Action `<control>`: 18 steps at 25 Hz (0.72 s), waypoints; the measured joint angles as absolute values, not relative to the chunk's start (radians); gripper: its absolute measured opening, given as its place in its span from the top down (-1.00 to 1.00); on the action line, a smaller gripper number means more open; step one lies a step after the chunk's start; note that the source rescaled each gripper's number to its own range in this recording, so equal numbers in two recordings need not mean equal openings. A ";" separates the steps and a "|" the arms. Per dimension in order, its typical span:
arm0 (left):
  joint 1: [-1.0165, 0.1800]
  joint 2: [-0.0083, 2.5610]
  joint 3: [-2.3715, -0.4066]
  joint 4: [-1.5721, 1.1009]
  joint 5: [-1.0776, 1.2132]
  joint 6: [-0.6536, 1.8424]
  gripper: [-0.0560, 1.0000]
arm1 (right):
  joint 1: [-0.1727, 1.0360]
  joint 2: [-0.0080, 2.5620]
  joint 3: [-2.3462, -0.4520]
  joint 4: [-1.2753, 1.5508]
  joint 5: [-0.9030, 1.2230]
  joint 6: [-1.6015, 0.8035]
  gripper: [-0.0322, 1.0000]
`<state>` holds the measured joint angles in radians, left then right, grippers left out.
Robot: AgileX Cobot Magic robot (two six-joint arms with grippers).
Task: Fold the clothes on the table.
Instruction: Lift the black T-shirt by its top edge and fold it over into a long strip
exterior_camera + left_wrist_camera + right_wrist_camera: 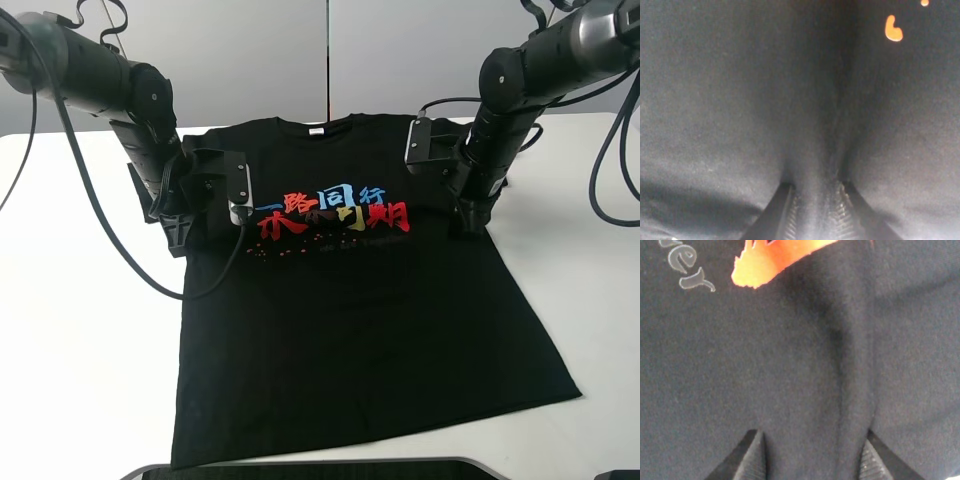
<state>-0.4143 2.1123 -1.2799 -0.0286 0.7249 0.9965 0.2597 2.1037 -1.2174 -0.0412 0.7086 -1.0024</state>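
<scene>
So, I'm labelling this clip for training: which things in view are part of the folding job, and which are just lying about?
Part of the job: black T-shirt, table, left gripper, right gripper.
Just there: arm cables, dark panel at the near table edge.

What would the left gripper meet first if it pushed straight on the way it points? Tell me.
The T-shirt: the left gripper points straight into its cloth, a ridge of it between the fingers. The table probably lies right beneath.
</scene>
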 joint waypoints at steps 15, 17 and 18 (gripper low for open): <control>-0.414 2.112 -1.280 -0.065 0.712 0.995 0.87 | 0.260 2.104 -1.217 -0.039 0.709 -1.005 0.06; -0.414 2.112 -1.280 -0.065 0.708 0.995 0.89 | 0.260 2.104 -1.217 -0.038 0.709 -1.005 0.06; -0.414 2.114 -1.280 -0.065 0.708 0.995 0.89 | 0.260 2.104 -1.217 -0.038 0.709 -1.005 0.06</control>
<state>-0.4143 2.1140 -1.2799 -0.0654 0.7081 0.9950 0.2597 2.1037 -1.2174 -0.0375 0.7086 -1.0050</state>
